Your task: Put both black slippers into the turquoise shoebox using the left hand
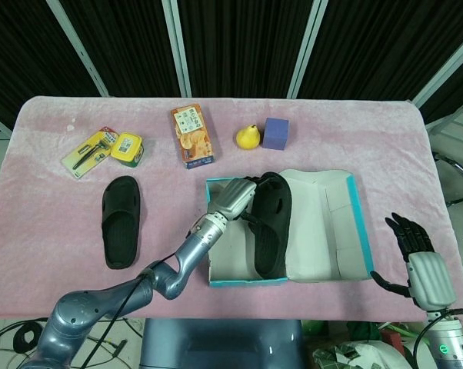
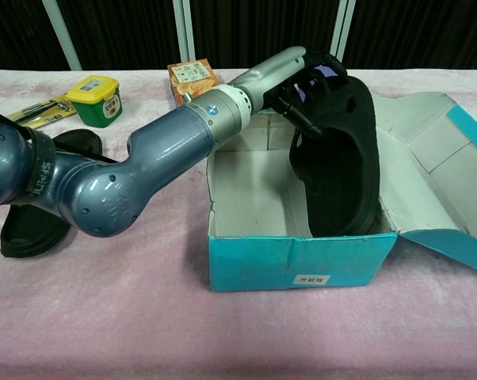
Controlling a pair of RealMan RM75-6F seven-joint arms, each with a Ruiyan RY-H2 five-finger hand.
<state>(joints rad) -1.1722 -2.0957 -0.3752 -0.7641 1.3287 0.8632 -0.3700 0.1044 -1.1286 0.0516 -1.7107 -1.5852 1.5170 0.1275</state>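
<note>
From the head view, the left hand (image 1: 231, 198) reaches over the far-left part of the turquoise shoebox (image 1: 289, 275), its fingers grasping the far end of one black slipper (image 1: 270, 227). That slipper lies lengthwise inside the box, against its right side, upper side up. The box's lid (image 1: 330, 223) lies folded flat to the right. The second black slipper (image 1: 121, 221) rests on the pink tabletop (image 1: 47, 223), well to the left of the box, lengthwise and upper side up. Along the far side sit a razor pack (image 1: 87, 152), a yellow tin (image 1: 127, 147), an orange snack box (image 1: 191, 135), a yellow pear (image 1: 248, 137) and a purple cube (image 1: 275, 133). The right hand (image 1: 418, 257) hangs off the near right edge of the tabletop, its fingers spread and holding nothing.

From the chest view, the left hand (image 2: 306, 75) comes in from the left above the box's far wall, fingers clamped on the raised far end of the slipper (image 2: 340, 162). The slipper slopes down into the shoebox (image 2: 302, 260), upper side toward the camera, its near end low against the front wall. The other slipper (image 2: 36, 222) shows partly behind the arm at the left edge. The tin (image 2: 94, 99) and snack box (image 2: 191, 77) stand beyond.
</note>
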